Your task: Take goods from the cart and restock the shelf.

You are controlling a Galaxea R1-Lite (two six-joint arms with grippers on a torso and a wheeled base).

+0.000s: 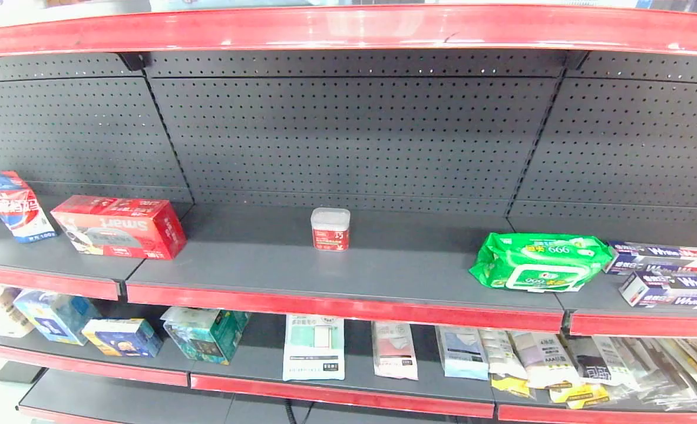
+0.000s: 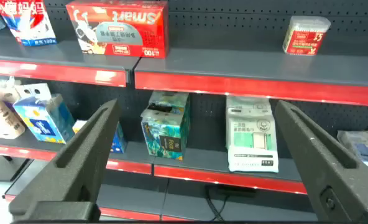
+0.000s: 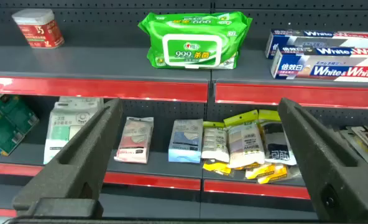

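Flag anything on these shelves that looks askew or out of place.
The red box at the left of the middle shelf sits upside down: its print is inverted. The green wipes lie about parallel to the shelf's edge. At the right of the lower shelf, the packets are heaped over one another.

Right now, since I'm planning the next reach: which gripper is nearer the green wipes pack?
Right. The right gripper faces the green wipes pack from lower down; the left gripper points between the red box and small jar, farther left.
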